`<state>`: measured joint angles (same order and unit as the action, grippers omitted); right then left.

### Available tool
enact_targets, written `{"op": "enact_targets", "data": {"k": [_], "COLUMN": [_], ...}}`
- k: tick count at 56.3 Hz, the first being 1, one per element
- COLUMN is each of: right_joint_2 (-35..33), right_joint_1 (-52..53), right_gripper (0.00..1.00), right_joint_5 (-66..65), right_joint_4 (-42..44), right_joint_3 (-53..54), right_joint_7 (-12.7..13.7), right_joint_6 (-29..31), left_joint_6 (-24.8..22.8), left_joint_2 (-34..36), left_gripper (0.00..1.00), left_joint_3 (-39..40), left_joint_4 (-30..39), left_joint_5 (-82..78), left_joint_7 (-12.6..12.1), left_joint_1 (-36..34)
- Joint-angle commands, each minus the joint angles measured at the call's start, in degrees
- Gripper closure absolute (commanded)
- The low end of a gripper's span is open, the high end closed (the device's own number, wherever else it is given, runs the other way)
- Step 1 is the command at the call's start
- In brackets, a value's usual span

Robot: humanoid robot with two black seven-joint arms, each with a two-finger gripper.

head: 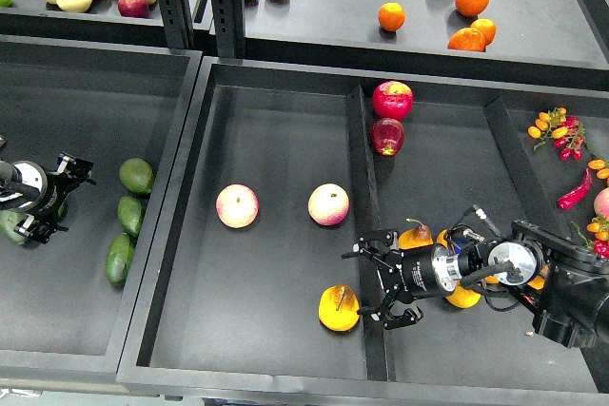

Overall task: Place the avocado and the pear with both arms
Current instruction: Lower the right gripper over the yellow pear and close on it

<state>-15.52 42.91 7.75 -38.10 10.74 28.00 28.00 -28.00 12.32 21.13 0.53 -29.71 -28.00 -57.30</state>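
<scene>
The bright yellow-orange pear [339, 308] with a brown blotch lies at the front right of the middle tray [276, 130]. My right gripper [378, 282] reaches leftward over the tray's divider [364, 178]. Its jaws are open and empty, and its fingertips are just right of the pear. My left gripper [61, 195] is at the far left with its jaws open. Two green avocados show partly beneath and behind it; I cannot tell whether it touches them. Three more avocados lie to the right of it: a rounder one [136, 175] and two darker ones [130, 215] [119, 258].
Two pink-and-yellow apples [237, 205] [328, 204] lie mid-tray. Two red apples [392, 99] [386, 136] sit right of the divider. Duller pears [415, 235] lie partly hidden by my right arm. Chillies [571, 189] are at far right, oranges [391, 15] on the upper shelf.
</scene>
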Motion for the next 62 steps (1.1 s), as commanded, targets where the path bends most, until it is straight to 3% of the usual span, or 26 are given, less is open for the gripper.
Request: {"op": "enact_targets", "data": {"k": [1, 21, 39, 62], "right_joint_2": [0.8, 3.0, 4.4, 6.6], "right_joint_1": [-0.7, -1.3, -1.3, -1.6], "right_gripper": [0.01, 0.01, 0.15, 0.18], "right_joint_5": [-0.1, -0.9, -0.8, -0.6], "right_joint_4": [0.9, 4.0, 6.9, 7.7], "right_joint_3": [-0.1, 0.3, 1.0, 0.8], "right_joint_7": [0.0, 0.0, 0.0, 0.0], "right_joint_6": [0.0, 0.0, 0.0, 0.0], "left_joint_6": [0.0, 0.0, 0.0, 0.0], "left_joint_2": [0.1, 0.5, 0.6, 0.6], "left_gripper": [0.01, 0.01, 0.01, 0.01], "left_joint_3": [0.0, -0.1, 0.0, 0.0], "left_joint_4": [0.0, 0.0, 0.0, 0.0], "left_joint_5": [0.1, 1.8, 1.8, 1.8], "left_joint_7": [0.0, 0.0, 0.0, 0.0], "left_joint_1": [-0.2, -0.3, -0.3, -0.2]}}
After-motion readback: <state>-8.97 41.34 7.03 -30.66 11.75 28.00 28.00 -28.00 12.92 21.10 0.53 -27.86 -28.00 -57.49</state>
